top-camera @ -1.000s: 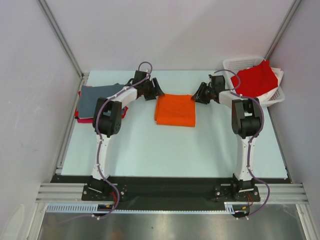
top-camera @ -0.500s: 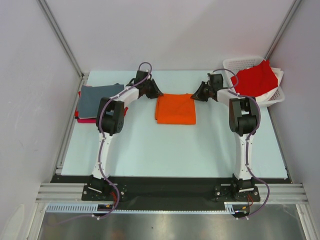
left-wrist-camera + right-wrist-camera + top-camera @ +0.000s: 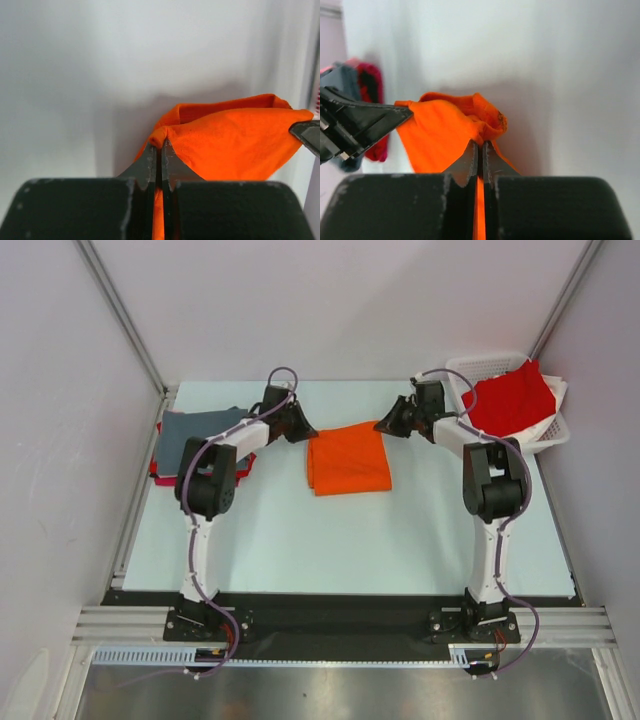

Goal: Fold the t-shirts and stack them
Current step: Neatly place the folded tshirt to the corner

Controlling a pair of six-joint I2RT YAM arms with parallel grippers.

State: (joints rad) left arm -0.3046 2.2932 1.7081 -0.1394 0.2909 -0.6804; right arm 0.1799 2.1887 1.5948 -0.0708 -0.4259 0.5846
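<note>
A folded bright orange t-shirt (image 3: 348, 459) lies in the middle of the table, its far edge raised. My left gripper (image 3: 304, 434) is shut on the shirt's far left corner (image 3: 160, 136). At the far right corner (image 3: 490, 127) my right gripper (image 3: 382, 426) is shut on the cloth, orange fabric showing between its jaws. A slate grey t-shirt (image 3: 195, 427) rests folded on a red and magenta pile (image 3: 160, 469) at the left edge. A red t-shirt (image 3: 510, 400) is draped over the white basket (image 3: 472, 367).
The white lattice basket stands at the far right corner against the wall. Metal frame rails (image 3: 140, 490) run along the table's left side. The black base strip (image 3: 340, 610) holds both arm mounts at the near edge.
Both grippers moved to the orange shirt's far corners and closed on them. The far edge has lifted, and the shirt has skewed slightly.
</note>
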